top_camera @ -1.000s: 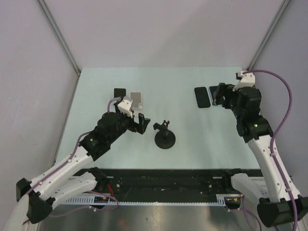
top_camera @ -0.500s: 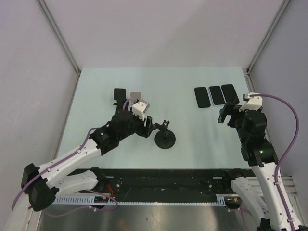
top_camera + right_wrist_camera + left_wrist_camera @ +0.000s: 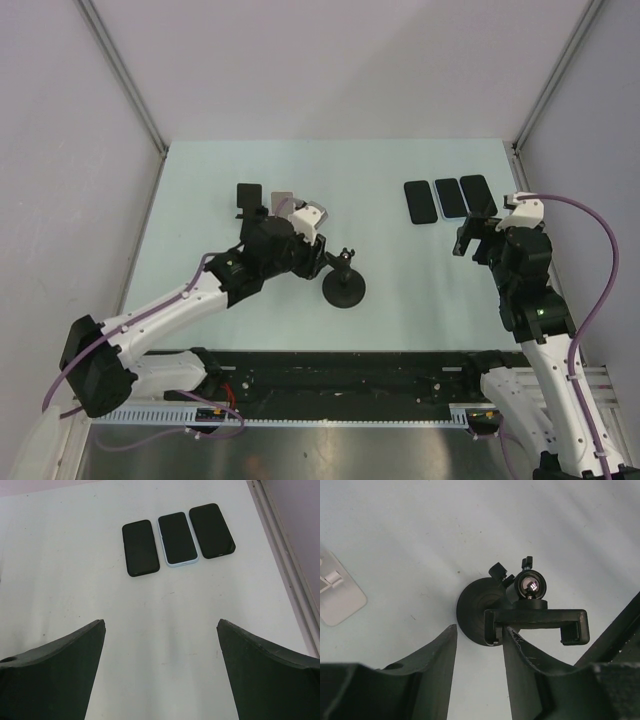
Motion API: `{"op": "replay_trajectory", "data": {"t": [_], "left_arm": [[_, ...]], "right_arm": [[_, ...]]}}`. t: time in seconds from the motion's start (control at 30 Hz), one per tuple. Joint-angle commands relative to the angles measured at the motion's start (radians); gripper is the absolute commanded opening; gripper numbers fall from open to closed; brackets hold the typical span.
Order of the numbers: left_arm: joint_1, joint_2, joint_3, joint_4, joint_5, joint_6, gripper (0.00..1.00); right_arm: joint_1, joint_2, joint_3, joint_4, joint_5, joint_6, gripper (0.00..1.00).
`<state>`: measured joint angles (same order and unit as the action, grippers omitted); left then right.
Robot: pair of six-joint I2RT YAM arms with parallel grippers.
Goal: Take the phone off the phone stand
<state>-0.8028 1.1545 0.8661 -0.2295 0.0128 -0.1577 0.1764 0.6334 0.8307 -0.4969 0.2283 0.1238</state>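
Observation:
A black phone stand (image 3: pixel 343 285) with a round base stands mid-table, and its clamp (image 3: pixel 535 622) holds nothing. Three phones lie flat side by side at the back right: a black one (image 3: pixel 421 202) (image 3: pixel 140 547), a light-blue-edged one (image 3: pixel 448 197) (image 3: pixel 178 539) and another black one (image 3: pixel 478 195) (image 3: pixel 211 524). My left gripper (image 3: pixel 322 262) (image 3: pixel 479 628) sits just left of the stand with a narrow gap between its jaws. The clamp's left end is at its right fingertip. My right gripper (image 3: pixel 478 235) (image 3: pixel 161 622) hangs wide open a little in front of the phones, holding nothing.
Behind my left arm stand a small black holder (image 3: pixel 248 195) and a white-grey one (image 3: pixel 283 203) (image 3: pixel 337 587), the second partly hidden by the arm. A metal rail (image 3: pixel 285 555) borders the table's right edge next to the phones.
My left gripper has moved right up to the stand and its jaws have narrowed. My right arm drew back from the phones toward me, then held still.

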Motion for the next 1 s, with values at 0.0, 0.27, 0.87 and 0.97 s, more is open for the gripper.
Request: {"op": "replay_trajectory", "data": {"t": [0.0, 0.27, 0.87, 0.97], "left_arm": [[-0.007, 0.025, 0.054, 0.010, 0.061, 0.014, 0.45], [-0.007, 0.042, 0.071, 0.009, 0.055, 0.004, 0.13], [0.126, 0.229, 0.261, 0.074, -0.364, -0.143, 0.00], [0.158, 0.261, 0.261, 0.123, -0.393, -0.167, 0.00]], "right_arm": [[-0.009, -0.012, -0.001, 0.029, 0.005, 0.004, 1.00], [-0.018, -0.011, -0.002, 0.031, -0.009, 0.002, 1.00], [-0.026, -0.021, -0.007, 0.026, -0.020, 0.002, 1.00], [-0.026, -0.021, -0.007, 0.026, -0.024, 0.002, 1.00]]}}
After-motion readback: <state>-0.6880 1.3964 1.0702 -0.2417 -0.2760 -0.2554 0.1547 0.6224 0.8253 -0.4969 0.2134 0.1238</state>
